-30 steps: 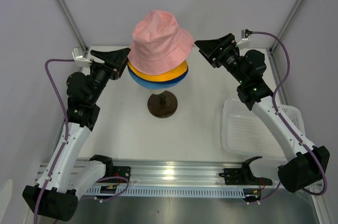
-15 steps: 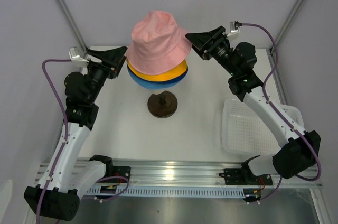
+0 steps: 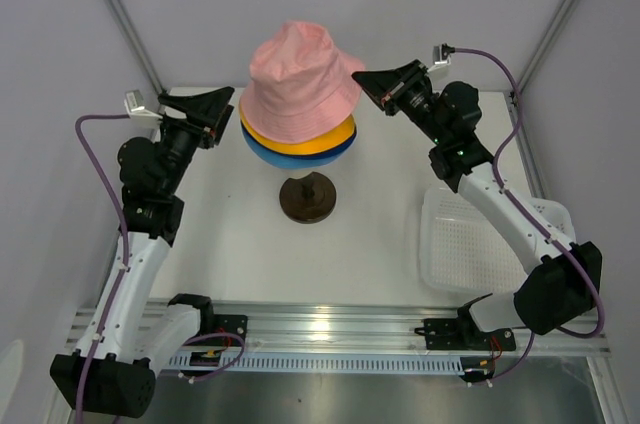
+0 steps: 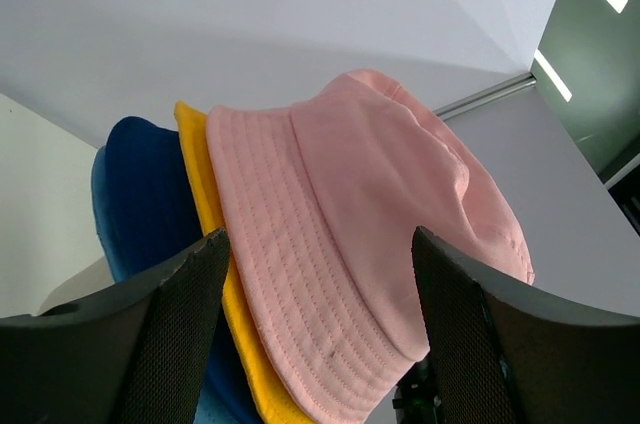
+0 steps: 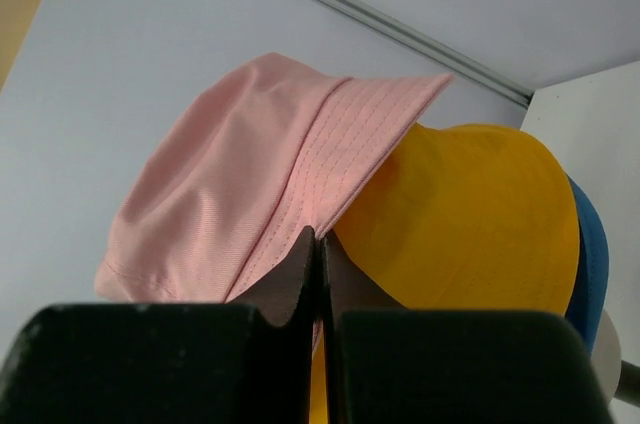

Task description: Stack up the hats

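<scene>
The hats sit stacked on a stand above the table. The pink hat (image 3: 300, 74) is on top, over the yellow hat (image 3: 338, 133) and a light blue hat (image 3: 272, 152). In the left wrist view a dark navy hat (image 4: 145, 194) shows between the yellow hat (image 4: 200, 184) and the light blue one. My right gripper (image 3: 358, 77) is shut on the right edge of the pink hat's brim (image 5: 360, 134), fingertips meeting at the seam (image 5: 320, 234). My left gripper (image 3: 230, 98) stands open just left of the stack, with the pink brim (image 4: 300, 284) showing between its fingers.
The stand's dark round base (image 3: 307, 197) rests on the white table under the hats. A white mesh basket (image 3: 480, 244) lies at the right, beneath my right forearm. Frame posts rise at the back corners.
My right gripper moved left to the pink brim and shut on its edge. My left gripper drifted slightly left and stayed open.
</scene>
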Robot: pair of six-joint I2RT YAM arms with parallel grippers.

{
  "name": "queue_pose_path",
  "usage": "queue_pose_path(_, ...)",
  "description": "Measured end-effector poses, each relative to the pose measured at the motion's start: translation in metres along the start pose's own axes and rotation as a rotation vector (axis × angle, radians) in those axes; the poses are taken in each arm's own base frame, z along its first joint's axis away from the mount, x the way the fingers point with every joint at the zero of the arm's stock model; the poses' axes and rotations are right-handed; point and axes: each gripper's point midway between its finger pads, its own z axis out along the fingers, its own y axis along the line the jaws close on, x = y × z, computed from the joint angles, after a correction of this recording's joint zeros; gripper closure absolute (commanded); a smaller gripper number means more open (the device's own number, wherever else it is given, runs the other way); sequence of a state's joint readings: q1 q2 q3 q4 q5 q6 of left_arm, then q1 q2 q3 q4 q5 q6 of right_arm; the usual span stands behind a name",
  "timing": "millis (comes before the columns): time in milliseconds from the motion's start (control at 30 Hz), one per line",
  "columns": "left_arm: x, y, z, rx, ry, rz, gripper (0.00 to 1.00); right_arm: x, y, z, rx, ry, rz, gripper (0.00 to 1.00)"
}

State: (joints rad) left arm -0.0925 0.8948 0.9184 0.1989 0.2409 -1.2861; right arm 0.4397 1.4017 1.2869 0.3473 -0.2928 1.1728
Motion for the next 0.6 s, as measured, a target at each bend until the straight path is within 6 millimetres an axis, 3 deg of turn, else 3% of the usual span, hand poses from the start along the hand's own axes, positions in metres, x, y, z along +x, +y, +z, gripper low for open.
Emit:
queue_pose_path(333, 0.005, 0.004, 0.002, 0.005, 0.031, -0.015, 0.25, 0.013, -0.027, -0.007, 0.03, 0.006, 0.019, 1.0)
queue_pose_path(600, 0.009, 0.007, 0.005, 0.009, 0.061, -0.017, 0.25, 0.017, -0.035, -0.01, 0.028, 0.007, 0.037, 1.0)
